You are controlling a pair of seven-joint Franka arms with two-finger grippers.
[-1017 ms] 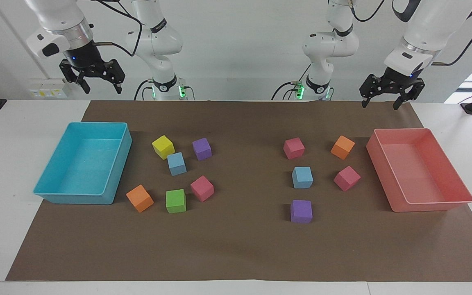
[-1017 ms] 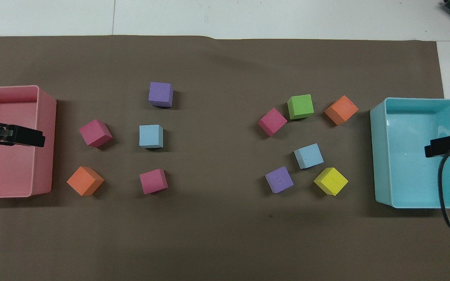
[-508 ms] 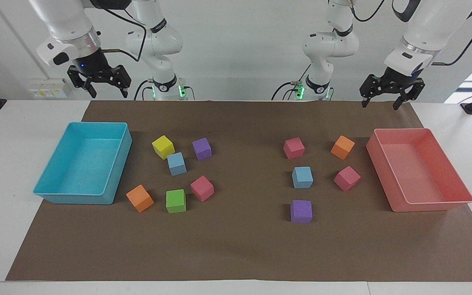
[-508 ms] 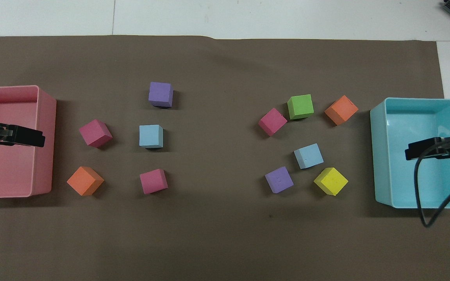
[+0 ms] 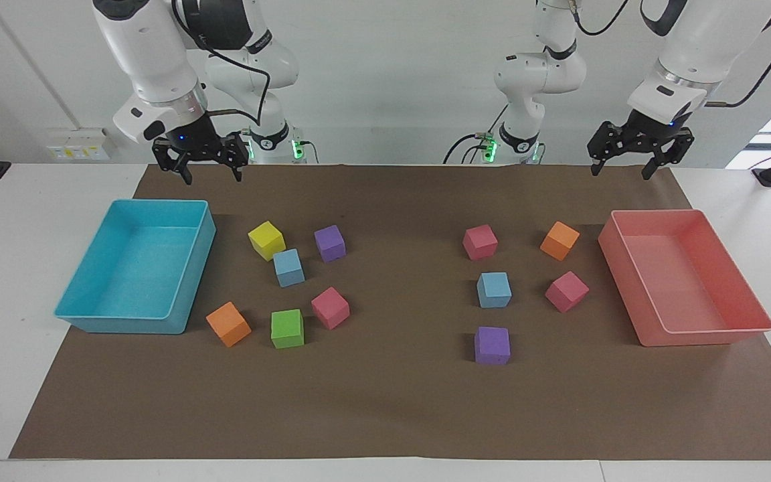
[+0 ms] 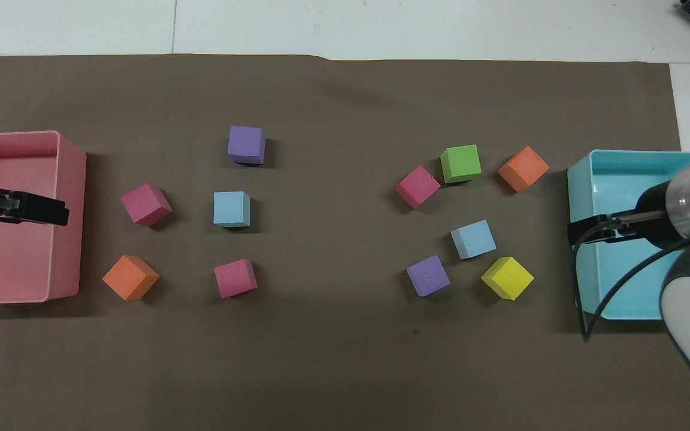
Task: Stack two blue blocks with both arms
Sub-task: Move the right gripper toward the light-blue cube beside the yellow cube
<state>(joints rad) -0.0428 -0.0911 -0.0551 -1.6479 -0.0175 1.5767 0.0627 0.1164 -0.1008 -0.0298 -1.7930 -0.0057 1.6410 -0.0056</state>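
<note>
Over the brown mat (image 5: 392, 402) both grippers hang empty, fingers spread wide; the right gripper (image 5: 206, 171) is up in the air above the turquoise tray (image 5: 84, 318), at the tray's edge toward the blocks, and in the overhead view it shows at that same rim (image 6: 587, 233); the left gripper (image 5: 621, 167) hovers over the pink tray (image 5: 707, 338), seen from above over the tray's inner floor (image 6: 45, 211).

Two blue blocks sit on the mat, well apart and unstacked; one blue block (image 5: 288, 267) lies toward the right arm's end, tucked just beside the yellow cube (image 5: 266, 239) and a purple cube (image 5: 330, 242), with a green cube (image 5: 287, 328), a pink cube (image 5: 330, 307) and an orange cube (image 5: 228, 324) farther from the robots; from above that block (image 6: 473, 238) sits between the same neighbours; the other blue block (image 5: 494, 289) lies toward the left arm's end, between a pink cube (image 5: 480, 242) nearer the robots and a purple cube (image 5: 492, 345) farther out, with an orange cube (image 5: 559, 240) and another pink cube (image 5: 567, 291) toward the pink tray; neither gripper touches any block.
</note>
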